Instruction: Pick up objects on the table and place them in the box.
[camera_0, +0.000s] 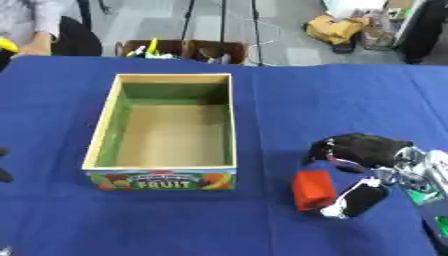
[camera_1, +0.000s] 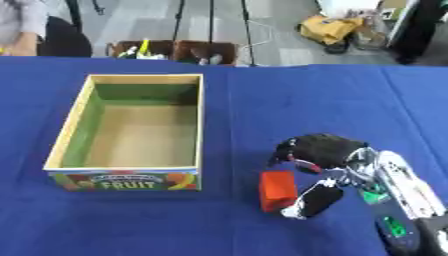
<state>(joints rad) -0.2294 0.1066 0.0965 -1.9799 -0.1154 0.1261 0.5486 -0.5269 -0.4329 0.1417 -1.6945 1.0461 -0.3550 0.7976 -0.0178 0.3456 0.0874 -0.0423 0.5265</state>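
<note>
A red block (camera_0: 312, 189) lies on the blue tablecloth to the right of the box's front corner. My right hand (camera_0: 366, 149) comes in from the right and is wide open around it. The black fingers arch over the block's far end, and the thumb (camera_0: 357, 201) rests against its near right side. The open cardboard box (camera_0: 102, 131), green inside with a FRUIT label on its front, stands left of centre with nothing in it. At the left edge, two dark tips of my left hand (camera_0: 4, 174) just show.
The blue cloth (camera_0: 332, 100) covers the whole table. A person sits at the far left corner behind the table. Beyond the far edge stand brown bins (camera_0: 184, 50) with items in them, and stand legs rise from the floor.
</note>
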